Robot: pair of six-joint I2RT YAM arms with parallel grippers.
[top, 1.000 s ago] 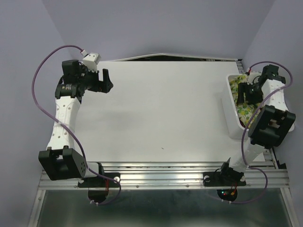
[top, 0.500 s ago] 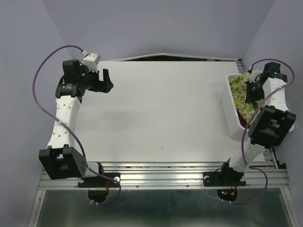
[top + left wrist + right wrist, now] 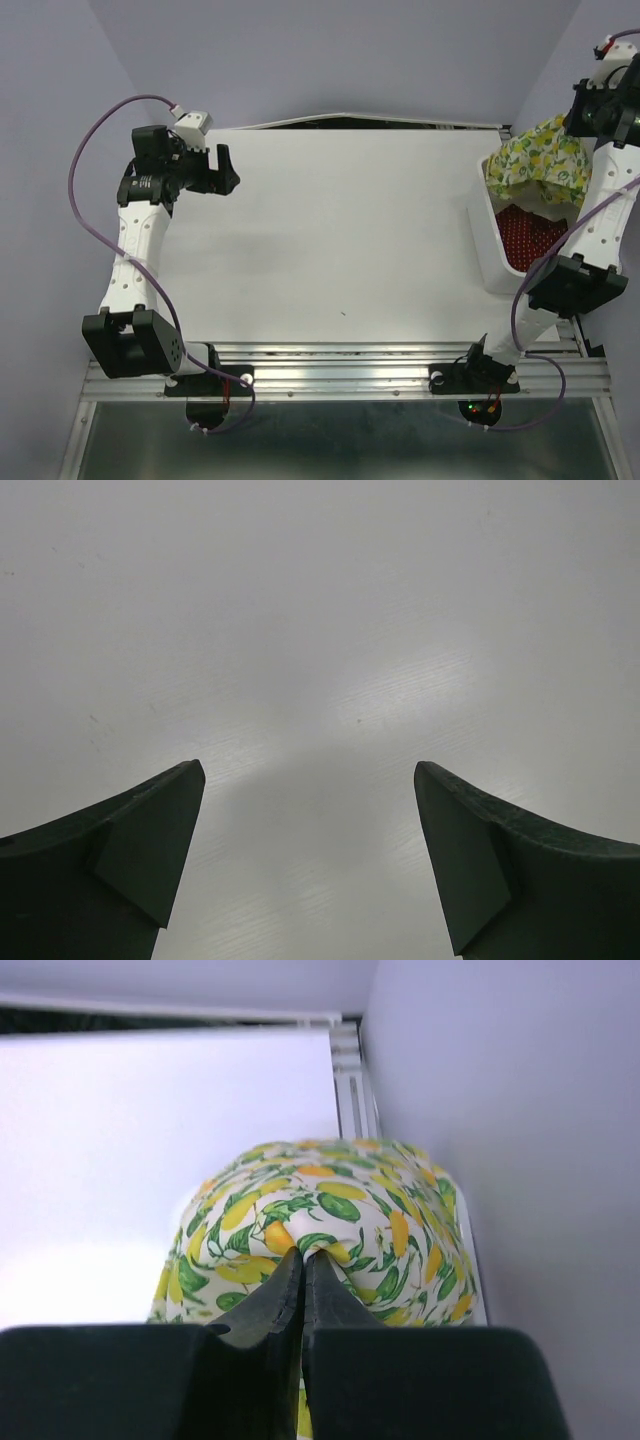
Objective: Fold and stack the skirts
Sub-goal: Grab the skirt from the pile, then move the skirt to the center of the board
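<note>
Up it comes — the right tool point(image 3: 572, 120), which a second ago was down inside the bin point(image 3: 484, 245), now sits high in the back right corner, and the lemon-print skirt point(image 3: 540, 160) has come up with it. The cloth hangs bunched below the tool, its lower folds at the bin's far end. That lift uncovers the red dotted skirt point(image 3: 525, 232), lying in the bin. The left arm has not budged.

The wrist view shows the right tool's jaws pinched tight together on a peak of the lemon cloth. The left tool point(image 3: 222, 165) stands wide open, holding nothing, above the far left of the tabletop point(image 3: 330, 230) — white and matte. Lilac walls point(image 3: 300, 50) close in the back and sides, and a metal rail point(image 3: 350, 365) runs along the near edge.
</note>
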